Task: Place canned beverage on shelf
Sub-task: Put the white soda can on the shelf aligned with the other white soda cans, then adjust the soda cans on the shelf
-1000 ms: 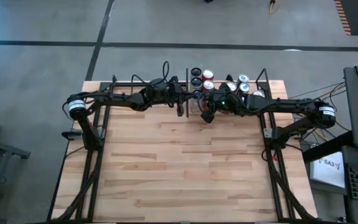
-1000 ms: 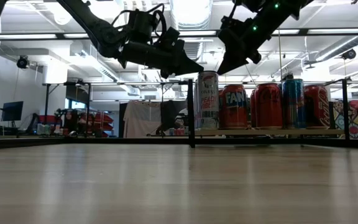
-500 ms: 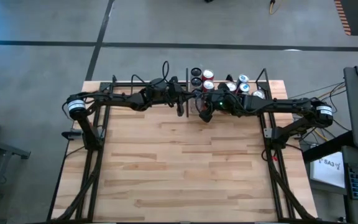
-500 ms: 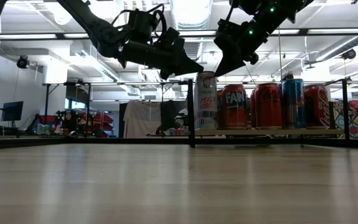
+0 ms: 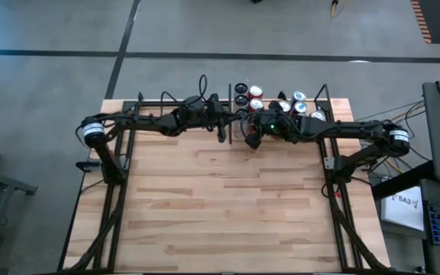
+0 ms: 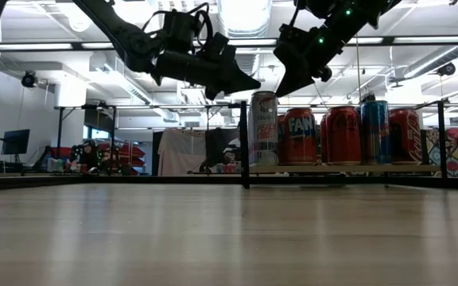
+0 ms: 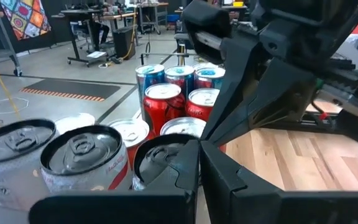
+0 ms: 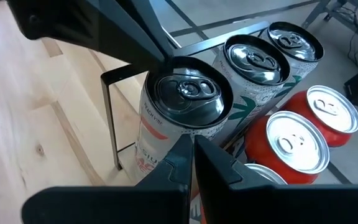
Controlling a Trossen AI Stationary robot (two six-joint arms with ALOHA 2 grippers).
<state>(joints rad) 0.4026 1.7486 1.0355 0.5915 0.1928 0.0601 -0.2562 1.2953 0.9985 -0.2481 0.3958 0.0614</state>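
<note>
A tall white can (image 6: 264, 128) is seen standing on the shelf (image 6: 340, 168) at its near corner post, first in a row of cans (image 6: 343, 135).
The shelf is set at the far edge of the butcher-block table (image 5: 228, 206); an open workshop with ceiling lights is seen behind. In the low view the right gripper (image 6: 280, 90), fingers pressed together and empty, is held just above the can at about one o'clock; the left gripper (image 6: 254, 82), likewise closed, is held at eleven o'clock.
</note>
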